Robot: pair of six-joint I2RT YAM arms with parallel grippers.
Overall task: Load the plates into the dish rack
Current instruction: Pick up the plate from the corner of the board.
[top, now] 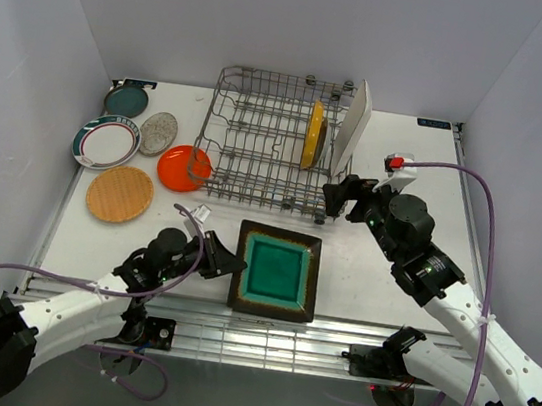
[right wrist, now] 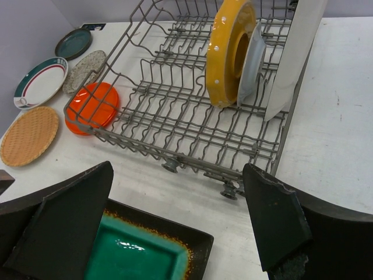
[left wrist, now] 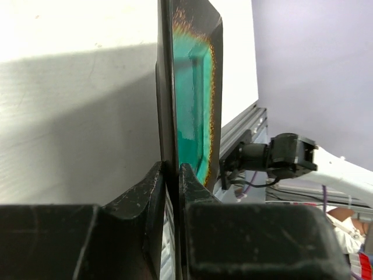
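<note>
The left gripper (left wrist: 170, 175) is clamped on the left edge of the dark square plate (top: 277, 270) with the green centre. This plate is held up above the near middle of the table (top: 381, 279).

The right gripper (right wrist: 178, 169) hovers by the near right corner of the dish rack (top: 259, 141), and its fingers are wide apart and hold nothing.

In the right end of the rack three plates stand upright: the yellow plate (right wrist: 230, 49), the pale blue plate (right wrist: 252, 58) and the white rectangular plate (right wrist: 294, 52).

Left of the rack, the orange plate (top: 183, 167) is just beside its corner. The speckled grey plate (top: 159, 128), the teal plate (top: 126, 99), the white plate with teal rim (top: 106, 141) and the wood-tone plate (top: 120, 193) also lie there.
</note>
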